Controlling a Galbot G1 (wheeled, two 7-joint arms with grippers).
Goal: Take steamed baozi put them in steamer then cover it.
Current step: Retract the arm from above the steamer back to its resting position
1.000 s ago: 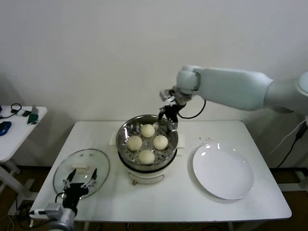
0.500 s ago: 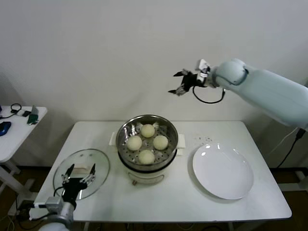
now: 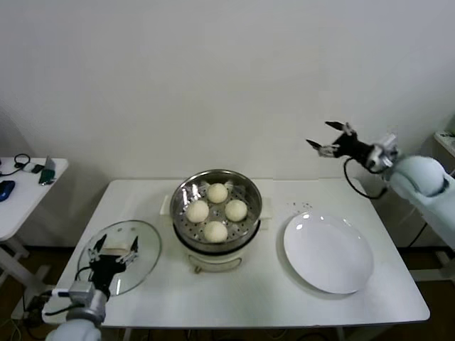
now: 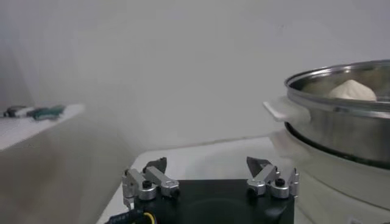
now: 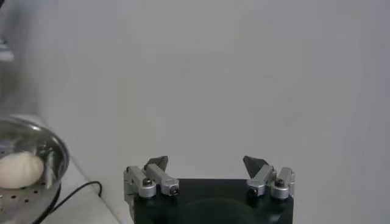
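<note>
Baozi (image 3: 216, 211), four of them, sit inside the steamer (image 3: 181, 213) at frame centre of the head view, grouped as a diamond on the perforated floor and close to one another. Nearest the camera, at lower left, the left gripper (image 3: 112, 251) hovers over the near part of the cover (image 3: 146, 241), jaws spread wide, nothing between them; whether a finger touches the glass cannot be told. Cover lies flat on the table (image 3: 256, 291) at lower left, handle up, beside the steamer and apart from it; steamer uncovered. In the left wrist view the same left gripper (image 4: 210, 176) shows both fingertips wide apart and empty, with the steamer (image 4: 341, 115) rim and side handle beyond and one baozi (image 4: 352, 91) dome showing above the rim. Plate (image 3: 328, 252), white and bare, lies right of centre on the table, near the steamer but not touching. A few dark specks on the tabletop behind the plate. Farther back, at right of frame, the right gripper (image 3: 328, 138) is raised well above the table in front of the wall, pointing toward frame left, jaws fully spread, holding nothing; it is well apart from the steamer. Right wrist view confirms: right gripper (image 5: 207, 173) fingertips wide, empty, blank wall behind, steamer (image 5: 52, 155) edge and one baozi (image 5: 20, 170) at the frame's lower left. Side table (image 3: 18, 195) at far left edge of the head view carries small items, too small to identify.
</note>
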